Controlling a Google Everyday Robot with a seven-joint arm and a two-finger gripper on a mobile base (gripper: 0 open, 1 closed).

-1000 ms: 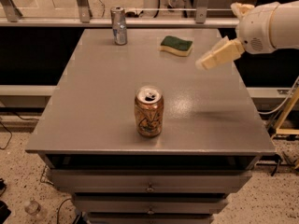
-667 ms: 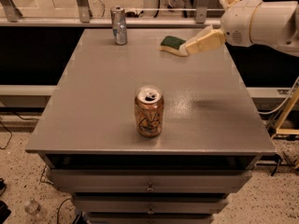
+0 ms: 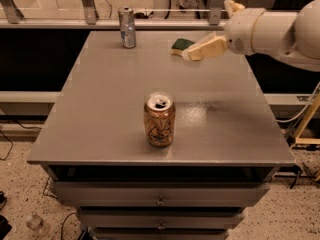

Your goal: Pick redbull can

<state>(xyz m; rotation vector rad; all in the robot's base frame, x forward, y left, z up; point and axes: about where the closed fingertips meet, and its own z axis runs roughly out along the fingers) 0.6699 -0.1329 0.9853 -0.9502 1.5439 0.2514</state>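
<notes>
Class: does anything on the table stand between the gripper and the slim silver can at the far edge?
Only the green sponge, lying flat by the tip of the gripper, on the side toward the redbull can. Beyond it nothing visible lies on that line. The orange-brown can stands near the front, well off it.

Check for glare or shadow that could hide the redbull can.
Camera view: a pale sheen lies on the table right of the orange-brown can; the redbull can at the far edge sits clear of it, plainly lit; the gripper hangs by the green sponge.
</notes>
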